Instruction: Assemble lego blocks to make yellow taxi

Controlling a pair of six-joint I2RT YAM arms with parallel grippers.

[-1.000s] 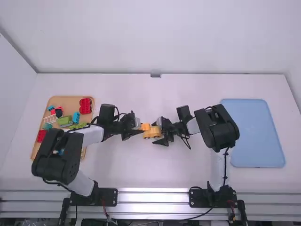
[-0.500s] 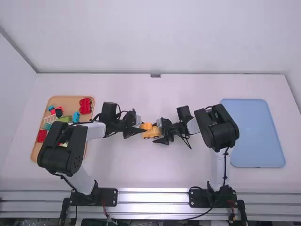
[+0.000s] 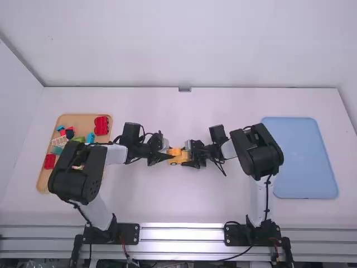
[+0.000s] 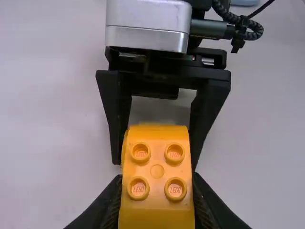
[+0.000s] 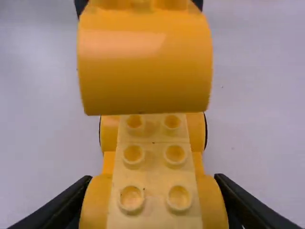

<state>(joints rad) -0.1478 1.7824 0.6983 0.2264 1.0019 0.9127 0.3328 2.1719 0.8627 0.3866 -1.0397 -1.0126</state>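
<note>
The left gripper [image 3: 170, 154] pinches a yellow block [image 4: 157, 164] over the yellow car base [image 5: 153, 171], which the right gripper [image 3: 187, 158] is closing on. Whether block and base touch is hidden.

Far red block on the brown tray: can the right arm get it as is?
Probably not: the right gripper is closing on the yellow car base, and the left arm lies between it and the red block.
</note>
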